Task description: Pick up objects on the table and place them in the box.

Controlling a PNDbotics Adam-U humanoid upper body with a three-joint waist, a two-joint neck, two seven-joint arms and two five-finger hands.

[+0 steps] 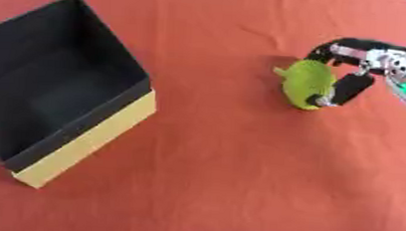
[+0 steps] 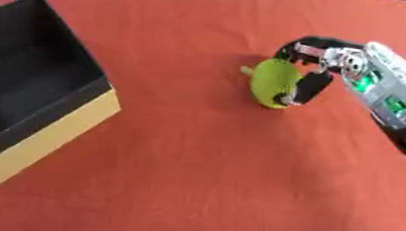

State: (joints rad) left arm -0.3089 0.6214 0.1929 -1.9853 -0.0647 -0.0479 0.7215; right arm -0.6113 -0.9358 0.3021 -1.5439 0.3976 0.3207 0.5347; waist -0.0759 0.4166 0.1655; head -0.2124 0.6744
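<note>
Green round object [image 2: 274,83] on table [image 1: 220,178], well right of box [image 1: 64,88]; small stub pokes from its far-left edge. We see right hand [image 2: 318,68] entering from right, fingers curled over object's top, thumb against its near-right side, gripping it. Box open, black inside, tan outer wall. We see red cloth covering table.
</note>
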